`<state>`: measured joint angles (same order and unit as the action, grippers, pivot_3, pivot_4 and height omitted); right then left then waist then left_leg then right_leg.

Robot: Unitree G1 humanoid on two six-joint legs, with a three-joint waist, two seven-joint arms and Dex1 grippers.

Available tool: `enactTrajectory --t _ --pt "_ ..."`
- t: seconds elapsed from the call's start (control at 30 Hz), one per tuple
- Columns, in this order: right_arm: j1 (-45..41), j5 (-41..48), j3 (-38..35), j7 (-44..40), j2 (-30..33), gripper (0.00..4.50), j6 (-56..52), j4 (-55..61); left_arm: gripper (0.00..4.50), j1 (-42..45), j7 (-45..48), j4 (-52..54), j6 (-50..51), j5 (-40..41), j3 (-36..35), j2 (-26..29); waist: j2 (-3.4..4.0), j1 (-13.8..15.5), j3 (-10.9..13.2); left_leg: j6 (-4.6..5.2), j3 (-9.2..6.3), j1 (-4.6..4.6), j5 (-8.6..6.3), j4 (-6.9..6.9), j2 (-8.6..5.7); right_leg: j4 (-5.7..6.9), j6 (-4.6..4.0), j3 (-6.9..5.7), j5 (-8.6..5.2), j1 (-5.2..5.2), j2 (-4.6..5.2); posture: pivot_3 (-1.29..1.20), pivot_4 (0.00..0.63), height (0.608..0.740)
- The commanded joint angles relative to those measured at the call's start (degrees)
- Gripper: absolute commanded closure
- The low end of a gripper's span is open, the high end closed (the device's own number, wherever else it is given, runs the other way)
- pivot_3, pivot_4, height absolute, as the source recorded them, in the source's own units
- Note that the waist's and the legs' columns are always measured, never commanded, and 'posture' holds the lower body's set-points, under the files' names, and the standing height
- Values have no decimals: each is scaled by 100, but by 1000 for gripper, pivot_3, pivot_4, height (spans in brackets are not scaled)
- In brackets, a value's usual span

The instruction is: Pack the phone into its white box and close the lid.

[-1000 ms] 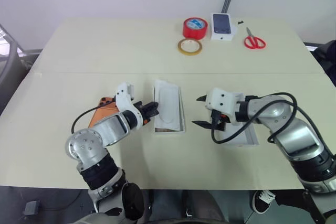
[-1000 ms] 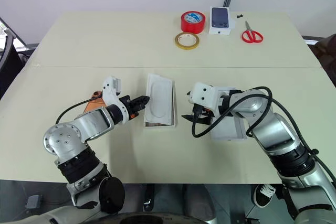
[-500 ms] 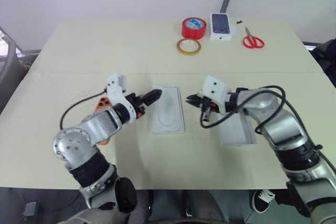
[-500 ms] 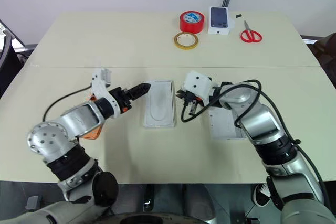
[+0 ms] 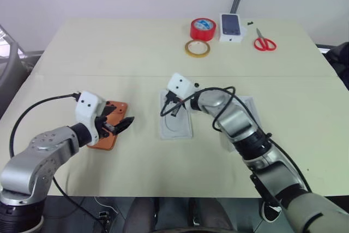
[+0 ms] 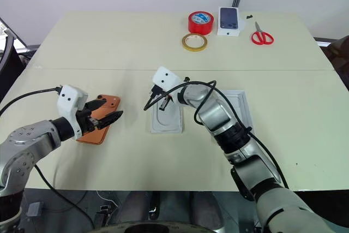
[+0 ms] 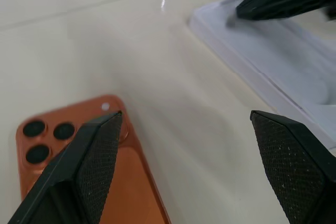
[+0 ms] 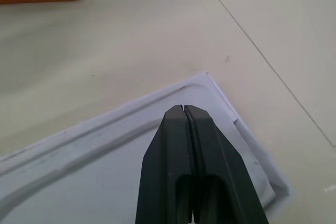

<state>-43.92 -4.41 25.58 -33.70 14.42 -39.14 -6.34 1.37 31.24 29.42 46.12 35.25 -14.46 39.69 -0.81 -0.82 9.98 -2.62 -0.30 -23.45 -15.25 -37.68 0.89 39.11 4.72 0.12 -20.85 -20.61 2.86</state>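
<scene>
The orange phone [image 5: 115, 107] lies back up at the table's left, its lenses [image 7: 38, 140] showing. My left gripper [image 6: 110, 112] hangs open just above it, one finger [image 7: 89, 166] over the phone's edge. In the middle lies the white box [image 5: 175, 126] with a flat white insert [image 8: 105, 171] resting on it. My right gripper [image 5: 169, 107] is shut and empty, its tip [image 8: 185, 111] close over the insert's far end; whether it touches I cannot tell. The lid [image 6: 241, 114] lies open side up to the right, partly behind my right arm.
At the table's far edge stand a red tape roll [image 5: 202, 28], a tan tape ring [image 5: 197, 48], a small white carton printed with a dark phone [image 5: 231, 27] and red scissors [image 5: 264, 42]. A seam [image 5: 65, 76] crosses the table.
My left gripper swung left from the box to over the phone and opened. My right gripper moved left from the lid to the box and shut. The tilted insert now lies flat.
</scene>
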Motion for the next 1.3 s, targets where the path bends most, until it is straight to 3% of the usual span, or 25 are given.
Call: enactTrajectory --t 0.03,0.47,0.6,0.8,0.87,1.03,1.3 --pt "58 -270 201 38 8 4471 74 61 439 -152 281 58 -429 -59 -194 62 0 -14 0 1 1 0 0 5 0 0 0 0 0 -3 1 0 150 740" --pt "680 -351 135 -276 428 4471 101 1124 439 -57 14 13 -390 154 -341 -239 1 -27 -3 34 1 2 -18 24 2 5 -2 0 2 -11 -1 0 150 740" --pt "645 -35 -55 -546 422 4492 45 1729 219 320 -800 -475 330 578 -1107 -421 -1 -24 -3 34 0 1 -18 23 3 6 -2 0 2 -12 -2 0 150 740" --pt "422 150 136 -573 -48 4492 -273 1917 219 705 -1569 -961 1466 530 -1621 -18 -2 -61 -4 34 -2 2 -18 27 5 9 -2 0 2 -16 -9 0 150 740" --pt "352 47 318 -576 -123 4492 -188 1795 219 842 -1568 -1132 1868 852 -1845 -48 -2 -50 -4 33 -2 2 -17 27 5 11 -1 -1 2 -18 -8 0 150 740" --pt "18 -148 895 -623 -409 4492 -328 1285 219 741 -1473 -1314 2781 913 -1543 143 -9 -40 -7 30 -1 2 -16 25 2 12 -1 -1 2 -19 -6 0 150 740" --pt "-6 -167 1167 -815 -475 4492 -296 983 219 630 -1440 -1028 3475 1159 -1291 -376 -8 -27 -10 26 -2 2 -14 26 0 13 -2 0 2 -21 0 0 150 740"
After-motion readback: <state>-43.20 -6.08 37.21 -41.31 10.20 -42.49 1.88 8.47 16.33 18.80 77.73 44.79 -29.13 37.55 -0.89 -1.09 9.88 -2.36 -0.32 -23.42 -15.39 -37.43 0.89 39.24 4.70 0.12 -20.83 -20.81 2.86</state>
